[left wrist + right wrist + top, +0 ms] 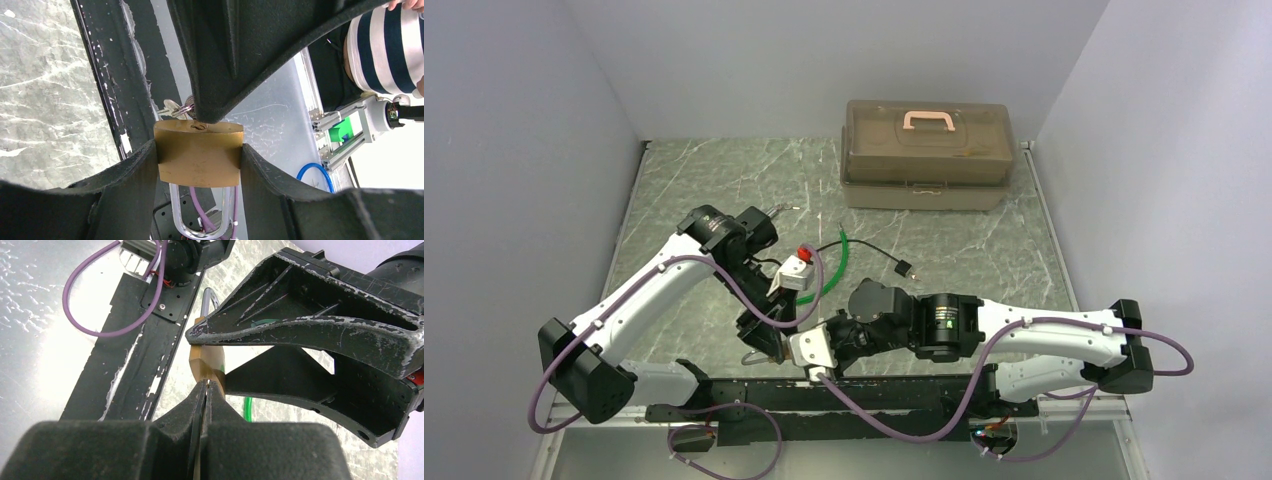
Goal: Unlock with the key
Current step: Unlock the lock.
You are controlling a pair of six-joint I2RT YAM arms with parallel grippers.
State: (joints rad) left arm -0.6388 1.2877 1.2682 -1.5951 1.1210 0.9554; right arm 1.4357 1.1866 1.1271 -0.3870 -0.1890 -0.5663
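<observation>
The brass padlock [198, 159] is clamped by its sides between my left gripper's [198, 150] two fingers, its silver shackle [176, 210] pointing away from my right gripper. My right gripper [206, 386] is pressed shut, its tip against the padlock's keyhole face [204, 360]. The key it pinches is hidden between the pads. The rest of the little silver key bunch [175, 107] sticks out beside that tip in the left wrist view. In the top view both grippers meet well above the table's near edge, left [762, 338] and right [802, 348].
A tan toolbox [927, 155] with a pink handle stands at the back. A green cable [839, 262] and a black plug lead [902, 268] lie mid-table. A black strip [864, 392] runs along the near edge.
</observation>
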